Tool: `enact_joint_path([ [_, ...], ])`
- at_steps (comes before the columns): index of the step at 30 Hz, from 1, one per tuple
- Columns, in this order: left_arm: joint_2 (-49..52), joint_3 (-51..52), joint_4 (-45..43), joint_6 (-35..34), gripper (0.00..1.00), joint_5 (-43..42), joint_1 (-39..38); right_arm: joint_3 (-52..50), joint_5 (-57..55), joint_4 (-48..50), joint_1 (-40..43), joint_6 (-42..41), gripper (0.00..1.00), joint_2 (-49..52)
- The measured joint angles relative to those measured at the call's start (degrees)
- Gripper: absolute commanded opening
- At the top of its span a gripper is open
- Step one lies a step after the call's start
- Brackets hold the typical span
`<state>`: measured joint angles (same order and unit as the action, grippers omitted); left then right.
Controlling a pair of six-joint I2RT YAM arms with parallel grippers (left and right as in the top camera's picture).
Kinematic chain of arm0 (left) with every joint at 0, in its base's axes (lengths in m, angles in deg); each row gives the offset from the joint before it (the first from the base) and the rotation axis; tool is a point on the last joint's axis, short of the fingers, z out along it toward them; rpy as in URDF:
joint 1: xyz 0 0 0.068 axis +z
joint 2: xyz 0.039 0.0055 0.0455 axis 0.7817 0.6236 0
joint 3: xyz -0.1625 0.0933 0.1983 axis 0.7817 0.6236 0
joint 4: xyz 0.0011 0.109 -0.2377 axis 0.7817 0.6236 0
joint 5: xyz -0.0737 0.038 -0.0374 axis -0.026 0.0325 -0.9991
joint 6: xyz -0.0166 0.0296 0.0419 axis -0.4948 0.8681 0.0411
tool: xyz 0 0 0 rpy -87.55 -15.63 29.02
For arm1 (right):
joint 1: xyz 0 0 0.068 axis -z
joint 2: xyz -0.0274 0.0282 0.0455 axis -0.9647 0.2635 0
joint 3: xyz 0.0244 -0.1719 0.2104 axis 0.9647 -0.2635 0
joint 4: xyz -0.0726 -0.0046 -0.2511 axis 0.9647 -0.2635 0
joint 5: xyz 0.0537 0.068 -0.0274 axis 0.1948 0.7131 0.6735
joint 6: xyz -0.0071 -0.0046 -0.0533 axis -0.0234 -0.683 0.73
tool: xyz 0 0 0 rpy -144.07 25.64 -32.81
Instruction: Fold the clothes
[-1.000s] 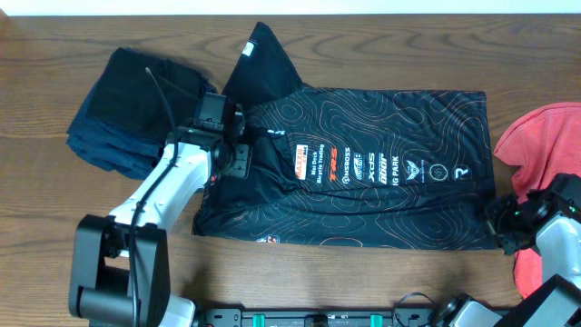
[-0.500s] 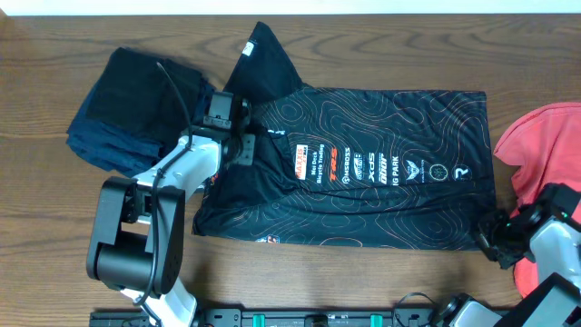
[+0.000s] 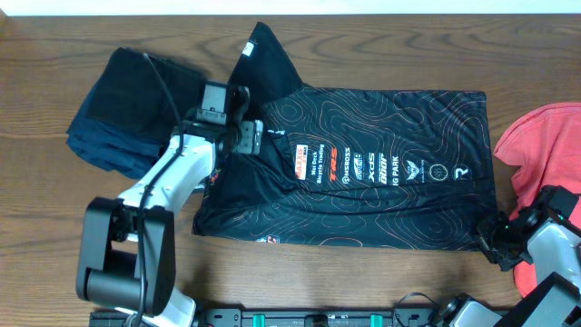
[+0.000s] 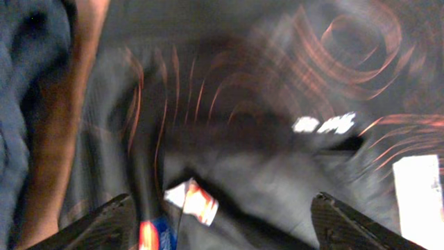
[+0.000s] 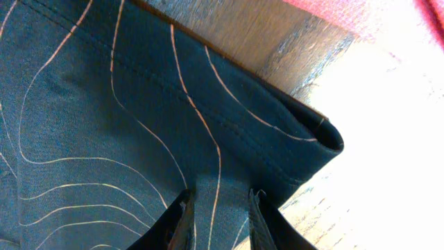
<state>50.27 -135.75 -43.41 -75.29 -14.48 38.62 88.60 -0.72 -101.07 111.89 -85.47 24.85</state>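
Observation:
The black jersey (image 3: 381, 195) with orange contour lines lies spread flat, logos up, one sleeve (image 3: 265, 64) pointing to the far side. My left gripper (image 3: 252, 138) hovers over its left chest by the collar. In the blurred left wrist view the gripper (image 4: 225, 229) is open, jaws wide apart over the jersey cloth (image 4: 277, 173). My right gripper (image 3: 497, 243) is at the jersey's near right corner. In the right wrist view it (image 5: 220, 212) is slightly open at the jersey's hem (image 5: 104, 125). The coral-red T-shirt (image 3: 549, 145) lies crumpled at the right edge.
A pile of dark navy clothes (image 3: 127, 113) sits at the far left, beside the left arm, and shows as blue cloth (image 4: 28, 104) in the left wrist view. Bare wooden table (image 3: 381, 272) runs along the front edge. The red T-shirt (image 5: 395, 14) shows just past the jersey corner.
The left gripper has opened wide, and its arm has shifted over the jersey's collar area. The right gripper has slid slightly toward the front edge, still on the corner.

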Motion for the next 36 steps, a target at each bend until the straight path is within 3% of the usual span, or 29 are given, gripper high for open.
enact_joint_path([
  [5, 0.7, -0.7, -3.7, 0.2, 0.64, -5.1, 0.0, 0.0, -0.1, 0.2, 0.0, 0.0, 0.25, 0.0],
  [12, 6.4, -0.7, -7.4, 0.1, 0.61, -9.0, 0.0, 0.0, -0.3, 1.1, 0.0, 0.0, 0.26, 0.0],
  [18, 10.3, -0.7, -9.0, 0.0, 0.47, -10.9, 0.0, 0.0, -0.3, 2.0, 0.0, 0.0, 0.27, 0.0],
  [24, 11.6, -0.7, -9.0, -0.1, 0.26, -12.4, 0.0, 0.0, -0.3, 2.8, 0.0, 0.0, 0.28, 0.0],
  [27, 11.6, -0.7, -9.0, 0.0, 0.06, -12.7, 0.0, 0.0, -0.3, 2.8, 0.0, 0.0, 0.28, 0.0],
  [36, 11.3, -0.7, -9.0, -1.1, 0.06, -15.7, 0.0, 0.0, -0.3, 2.8, 0.0, 0.0, 0.27, 0.0],
])
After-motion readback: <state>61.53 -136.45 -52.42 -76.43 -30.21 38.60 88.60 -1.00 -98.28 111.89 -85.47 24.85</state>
